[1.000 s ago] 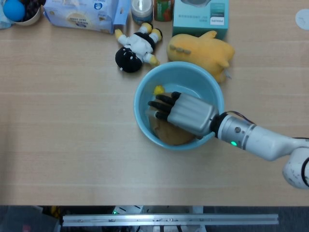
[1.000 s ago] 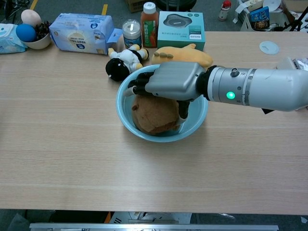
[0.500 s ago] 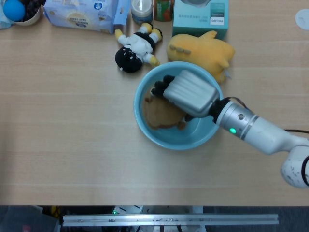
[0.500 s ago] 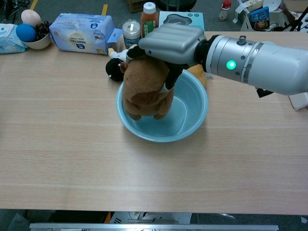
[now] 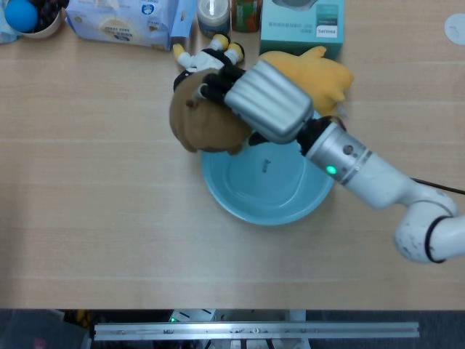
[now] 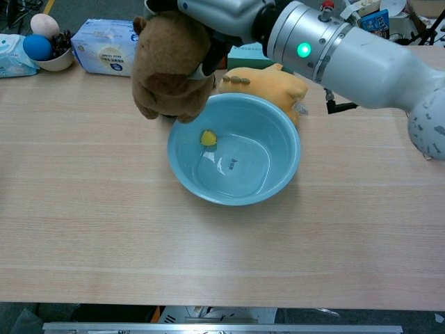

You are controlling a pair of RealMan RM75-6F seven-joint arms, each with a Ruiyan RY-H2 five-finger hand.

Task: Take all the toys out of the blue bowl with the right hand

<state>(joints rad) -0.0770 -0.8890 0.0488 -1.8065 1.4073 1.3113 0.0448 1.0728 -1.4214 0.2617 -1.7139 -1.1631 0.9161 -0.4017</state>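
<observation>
The table [image 6: 83,209] carries the blue bowl [image 6: 281,170] near its middle, a little toward the far edge, and the right arm reaches in from the right edge across the bowl's far rim. The right robot hand [image 5: 254,98] is raised above that rim on the bowl's far-left side, its fingers closed around the top of the brown plush toy [image 6: 170,59], which hangs free beneath it, clear of the bowl and over the rim on the side facing the table's left edge. The toy's long axis runs roughly up and down, head at the fingers, feet dangling.

Just behind the bowl, toward the far edge, lie the yellow plush toy [image 6: 268,80] and the black-and-white doll [image 5: 218,58], so the free table lies left of and nearer than the held toy; the set-down probably wants to go that way.

Inside the bowl one small yellow toy [image 6: 208,138] remains, against the far-left inner wall, almost directly below and slightly right of the robot hand. It is the right hand's next target by my reading. The left robot hand appears in neither view.
</observation>
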